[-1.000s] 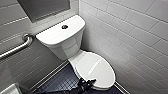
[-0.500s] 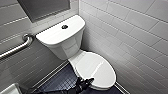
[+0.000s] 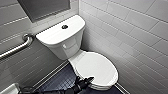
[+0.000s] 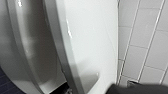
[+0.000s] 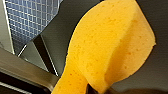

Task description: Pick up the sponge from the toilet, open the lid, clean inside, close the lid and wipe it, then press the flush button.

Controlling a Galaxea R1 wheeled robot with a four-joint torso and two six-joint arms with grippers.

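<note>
Lid-opening step: the left gripper (image 3: 86, 80), grip unclear, sits at the lid's (image 3: 96, 66) near rim. The right gripper's (image 5: 100, 91) jaws clench the sponge (image 5: 105, 47). An upward lift seems next.

No text, label, brand, number or sign can be read anywhere. The only candidate is a small grey mark (image 3: 64, 46) on the front of the toilet tank (image 3: 75, 47), well beyond the left end effector (image 3: 85, 80) and too blurred to make out.
</note>
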